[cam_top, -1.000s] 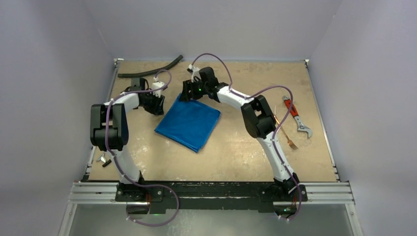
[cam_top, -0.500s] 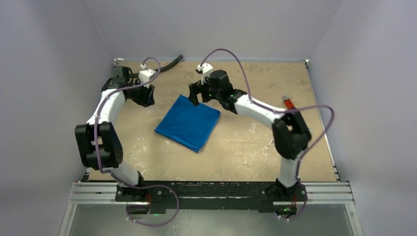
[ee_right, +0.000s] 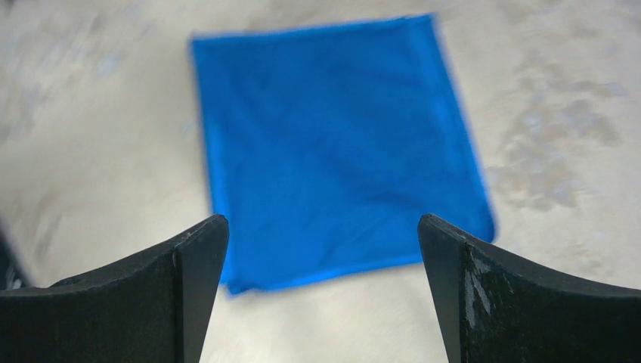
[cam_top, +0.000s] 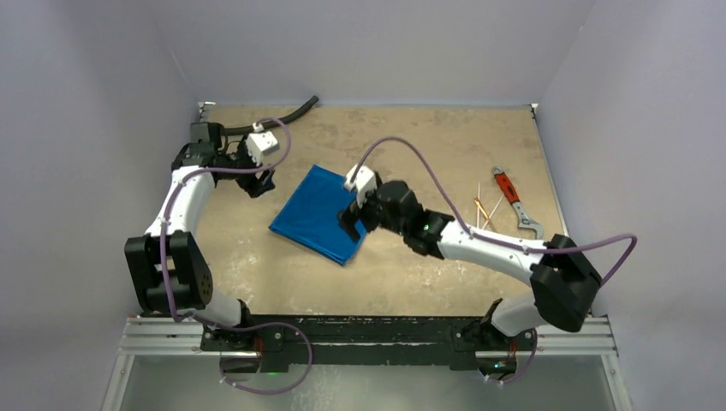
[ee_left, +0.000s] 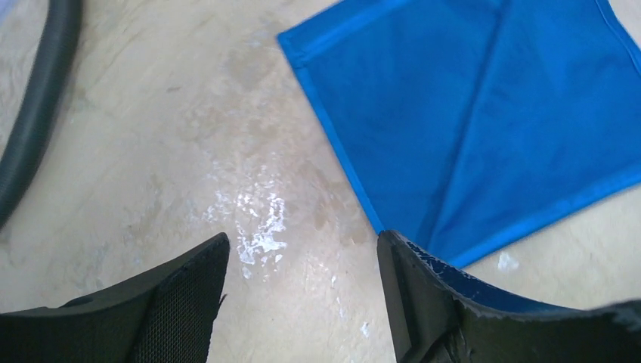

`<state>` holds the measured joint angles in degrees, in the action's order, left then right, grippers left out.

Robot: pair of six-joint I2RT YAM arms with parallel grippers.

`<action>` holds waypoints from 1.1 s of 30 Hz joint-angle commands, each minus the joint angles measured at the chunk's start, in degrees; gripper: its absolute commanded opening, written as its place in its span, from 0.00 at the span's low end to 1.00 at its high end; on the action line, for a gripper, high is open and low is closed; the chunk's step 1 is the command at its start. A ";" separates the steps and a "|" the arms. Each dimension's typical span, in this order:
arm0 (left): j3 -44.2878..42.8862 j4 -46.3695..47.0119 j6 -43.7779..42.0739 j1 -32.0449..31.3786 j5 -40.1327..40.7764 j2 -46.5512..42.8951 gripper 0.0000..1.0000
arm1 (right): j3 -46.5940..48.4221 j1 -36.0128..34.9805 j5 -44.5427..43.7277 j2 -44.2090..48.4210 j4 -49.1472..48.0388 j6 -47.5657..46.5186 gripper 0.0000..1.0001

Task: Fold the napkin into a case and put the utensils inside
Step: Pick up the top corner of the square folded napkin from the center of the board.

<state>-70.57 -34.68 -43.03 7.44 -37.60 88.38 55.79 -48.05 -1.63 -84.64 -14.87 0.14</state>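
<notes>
The napkin (cam_top: 321,214) lies flat on the table as a folded bright blue rectangle, tilted. It fills the upper right of the left wrist view (ee_left: 469,113) and the middle of the right wrist view (ee_right: 332,151). My left gripper (cam_top: 261,181) hovers just off the napkin's far left corner, open, with only bare table between its fingers (ee_left: 302,249). My right gripper (cam_top: 352,224) hangs over the napkin's near right edge, open wide and empty (ee_right: 323,227). The utensils (cam_top: 484,211), thin copper-toned sticks, lie on the table at the right, apart from both grippers.
A red-handled grey wrench (cam_top: 514,202) lies just right of the utensils. A black curved hose (cam_top: 276,120) runs along the far left edge, also at the left of the left wrist view (ee_left: 38,113). Grey walls enclose the table on three sides.
The right arm swung from the napkin's far corner down to its near right edge, uncovering the utensils. The left gripper drew back from the napkin. Both jaws opened wider.
</notes>
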 commanded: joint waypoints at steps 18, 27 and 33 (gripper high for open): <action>7.19 -10.75 -25.17 2.59 -9.48 -5.88 0.67 | -2.79 -17.67 -9.53 -12.54 1.38 -15.05 0.99; 7.85 -9.73 -23.29 2.79 -10.46 -5.60 0.64 | -4.28 -17.89 -15.34 -14.63 -0.83 -17.32 0.89; 9.36 -10.19 -24.33 3.17 -10.76 -5.40 0.63 | -5.83 -17.83 -10.14 -13.60 -2.37 -22.64 0.83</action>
<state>-62.41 -44.23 -66.59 9.78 -45.01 83.94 50.09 -65.63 -14.02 -99.57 -15.75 -17.96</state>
